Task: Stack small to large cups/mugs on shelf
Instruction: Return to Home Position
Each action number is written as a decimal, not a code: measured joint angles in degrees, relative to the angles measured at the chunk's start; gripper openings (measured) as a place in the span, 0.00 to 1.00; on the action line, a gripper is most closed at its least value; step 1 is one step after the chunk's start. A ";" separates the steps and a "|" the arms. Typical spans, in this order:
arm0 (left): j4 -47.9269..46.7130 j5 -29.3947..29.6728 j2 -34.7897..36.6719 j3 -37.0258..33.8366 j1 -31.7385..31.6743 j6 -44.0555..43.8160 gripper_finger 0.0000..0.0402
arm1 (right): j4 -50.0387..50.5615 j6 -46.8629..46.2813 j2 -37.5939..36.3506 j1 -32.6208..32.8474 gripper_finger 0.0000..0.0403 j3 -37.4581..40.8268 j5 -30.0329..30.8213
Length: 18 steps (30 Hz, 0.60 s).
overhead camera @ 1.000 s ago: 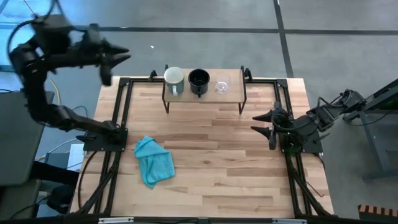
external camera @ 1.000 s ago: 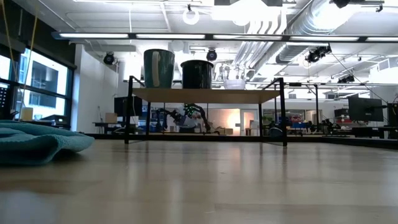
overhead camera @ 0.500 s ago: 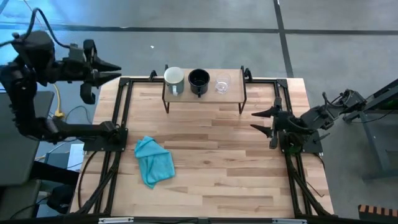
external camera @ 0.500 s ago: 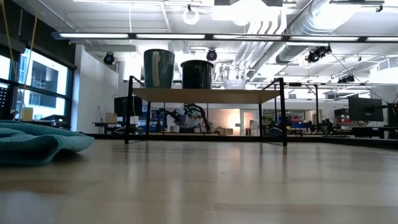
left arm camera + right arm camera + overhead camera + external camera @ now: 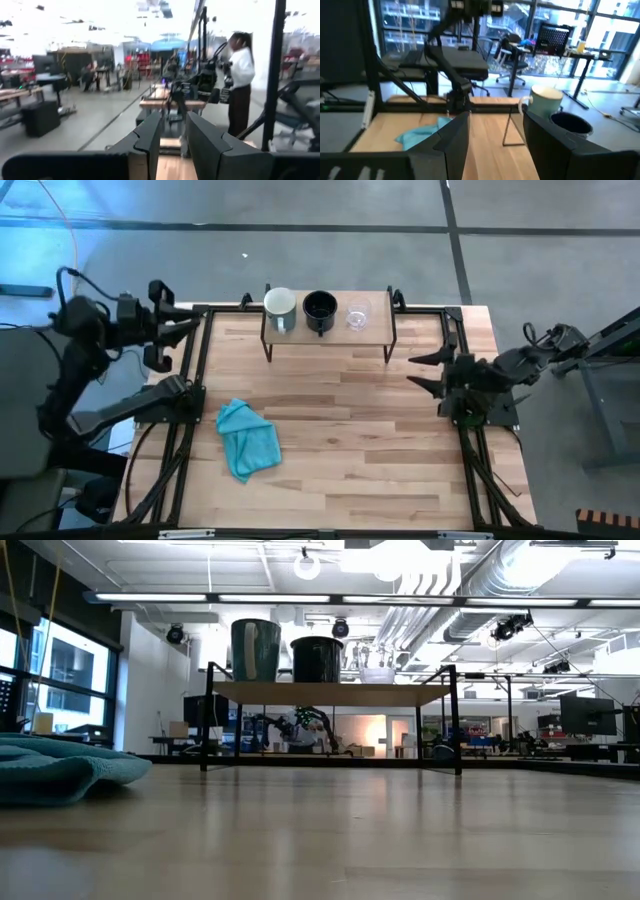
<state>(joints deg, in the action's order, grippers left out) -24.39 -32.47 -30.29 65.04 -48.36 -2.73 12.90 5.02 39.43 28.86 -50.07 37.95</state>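
Left gripper (image 5: 188,330): my fingers (image 5: 150,137) are parted with a narrow gap, released, nothing between them, touching nothing. It sits at the upper left of the high view, at the surface's left edge, pointing toward the shelf but well apart from it.

Right gripper (image 5: 420,372): fingers (image 5: 454,137) are spread wider and also empty. It is at the right middle of the high view, over the right edge of the surface (image 5: 350,430), pointing left.

Both look parked clear of the work, I'd say because placing is done and I'm homing the arms.

The shelf (image 5: 380,332) is at the top centre of the high view. On it, in one row from picture left to right: green mug (image 5: 279,302), black mug (image 5: 320,306), clear glass cup (image 5: 358,315). All are upright and side by side, not nested, each just beside the next. So they are ordered by size, large on the left and small on the right.

The teal cloth (image 5: 247,438) lies crumpled at lower left on the surface, near no gripper.

Task looks essentially complete.
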 joint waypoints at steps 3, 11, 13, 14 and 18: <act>7.19 -1.34 4.42 -7.25 0.02 -3.56 0.21 | -1.44 0.83 -1.41 0.00 0.44 -0.01 -1.08; 18.77 -3.32 11.20 -19.21 0.04 -10.33 0.21 | -3.50 1.42 -5.01 0.01 0.44 0.00 -1.42; 19.94 -3.33 11.67 -20.59 0.04 -11.08 0.21 | -3.89 1.06 -5.55 0.01 0.44 -0.01 -1.42; 20.41 -3.64 11.83 -21.17 0.04 -11.10 0.21 | -3.88 0.77 -5.83 0.01 0.44 0.00 -1.48; 21.63 -6.74 11.98 -22.16 0.05 -11.14 0.21 | -3.78 -0.64 -6.59 0.01 0.44 0.00 -2.30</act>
<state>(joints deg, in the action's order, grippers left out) -2.76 -39.21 -18.31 42.87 -48.31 -13.86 9.12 4.38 32.84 28.87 -50.06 35.65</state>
